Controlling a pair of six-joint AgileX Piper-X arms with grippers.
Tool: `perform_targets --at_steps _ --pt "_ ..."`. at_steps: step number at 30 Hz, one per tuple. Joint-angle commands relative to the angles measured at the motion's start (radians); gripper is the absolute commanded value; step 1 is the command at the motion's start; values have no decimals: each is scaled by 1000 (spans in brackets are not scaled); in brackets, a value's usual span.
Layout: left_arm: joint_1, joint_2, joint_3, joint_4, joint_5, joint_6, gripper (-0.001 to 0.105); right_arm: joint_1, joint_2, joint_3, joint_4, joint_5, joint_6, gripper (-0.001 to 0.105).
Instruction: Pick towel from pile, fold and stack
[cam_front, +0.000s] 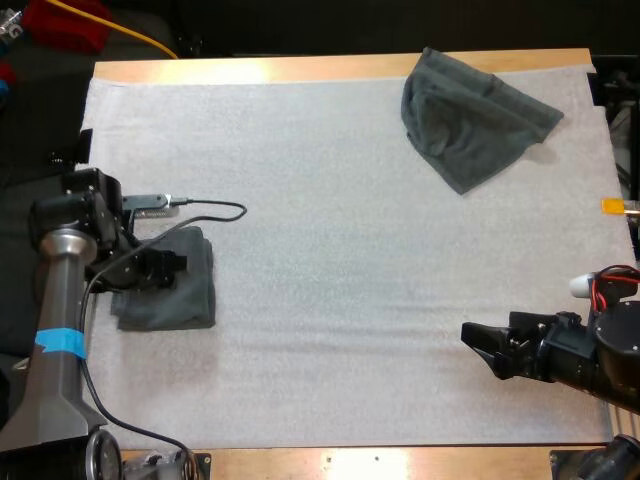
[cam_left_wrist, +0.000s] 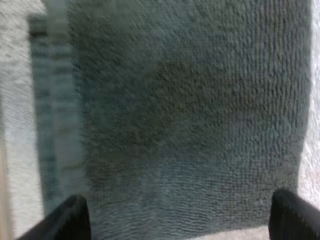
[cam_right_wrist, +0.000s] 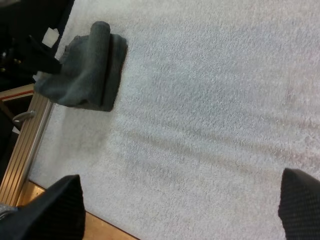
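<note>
High view, left tool (cam_front: 160, 268) at folded towel (cam_front: 186, 301)

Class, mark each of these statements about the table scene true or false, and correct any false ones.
1. The left gripper is at the folded towel. True.
2. The crumpled towel lies right beside the right gripper. False: it lies at the mat's far right, well apart from that gripper.
3. The right gripper is open over bare mat. True.
4. The two towels touch. False: they lie apart, at opposite sides of the mat.
</note>
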Motion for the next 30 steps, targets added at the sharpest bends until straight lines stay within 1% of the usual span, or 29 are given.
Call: perform_targets --at_steps 1,5,9,13,15,22,24,27,30 --pt "-1 -1 15 -25 11 -10 70 1 -3 -10 1 7 -13 77" --pt "-1 -1 74 -76 15 -12 70 1 -3 -10 1 7 -13 77" --pt "-1 -1 138 -158 17 -24 70 1 -3 -10 1 7 -13 77" --pt "-1 1 183 -199 32 -32 70 1 -3 -10 1 7 -13 77" --pt "-1 12 193 -200 32 -32 70 1 -3 -10 1 7 -11 77" --pt "-1 61 193 -177 30 -32 70 1 -3 -10 1 7 -5 77" --pt "-1 61 185 -175 54 -31 70 1 -3 -10 1 7 -6 77" --pt "-1 60 145 -149 104 -21 70 1 -3 -10 1 7 -6 77" --pt "-1 51 85 -121 111 -19 70 1 -3 -10 1 6 -6 77"
